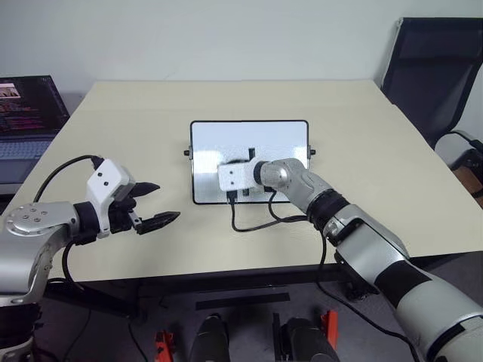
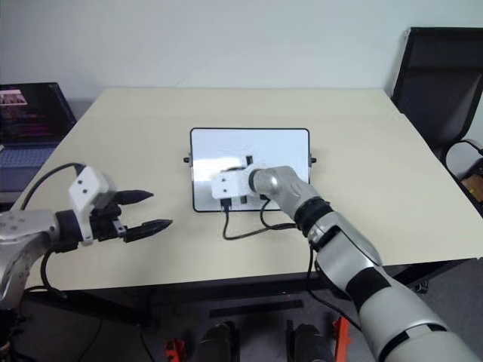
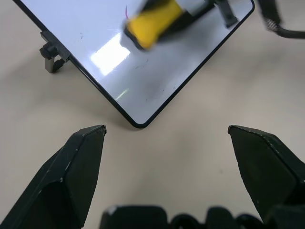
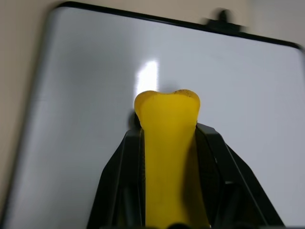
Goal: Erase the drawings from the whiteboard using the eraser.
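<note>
Board [image 1: 226,139]: flat rectangular panel, glossy white face with a bright glare patch, thin black frame, rounded corners, a small black knob on each short side. Stands tilted near the middle of the table, long axis running left to right.
Table [image 1: 362,151]: matte pale beige top, smooth, straight edges.
Eraser [image 4: 167,157]: yellow block with a soft, foam-like look, pinched in at the waist and flared at its free end. Long axis runs along the right gripper's fingers, free end pointing away from the wrist and across the board face. It sits over the board's near half; contact with the face cannot be told.
Right gripper [image 4: 167,143]: black fingers clamped tight on both sides of the eraser, over the board.
Left gripper [image 1: 155,204]: black tapered fingers spread wide, nothing between them; held above the table, left of the board and apart from it.
Drawings [image 3: 127,10]: a thin red trace at the eraser's edge; shape unclear.
Laptop [image 1: 26,113]: open, lit screen, beyond the table's left edge.
Chair [image 1: 434,68]: black, at the far right.
</note>
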